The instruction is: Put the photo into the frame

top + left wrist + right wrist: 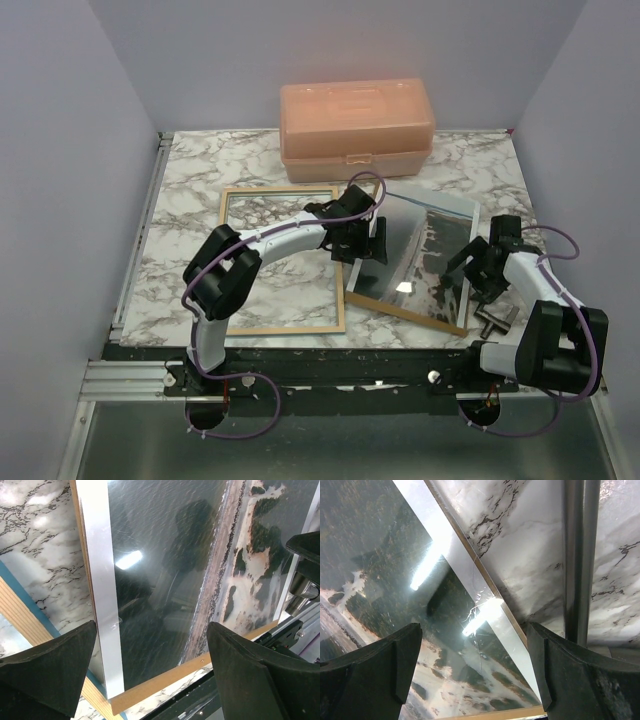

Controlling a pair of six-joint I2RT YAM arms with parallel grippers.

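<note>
Left pincer (151, 630) hanging over photo (165, 555), jaws standing wide apart, gripping nothing. Photo lying flat directly beneath it: dark rippled water, pale sandy shoreline streak running lengthwise, white border, glare spots glinting on surface. Brown backing board (160, 680) lying under photo, edge peeking out near fingertips. Frame (20, 615) lying to pincer's left, light wood rim facing up, thin blue outer edge showing. Right pincer (474, 630) hovering over photo's opposite border, jaws likewise spread wide, holding nothing.
</note>
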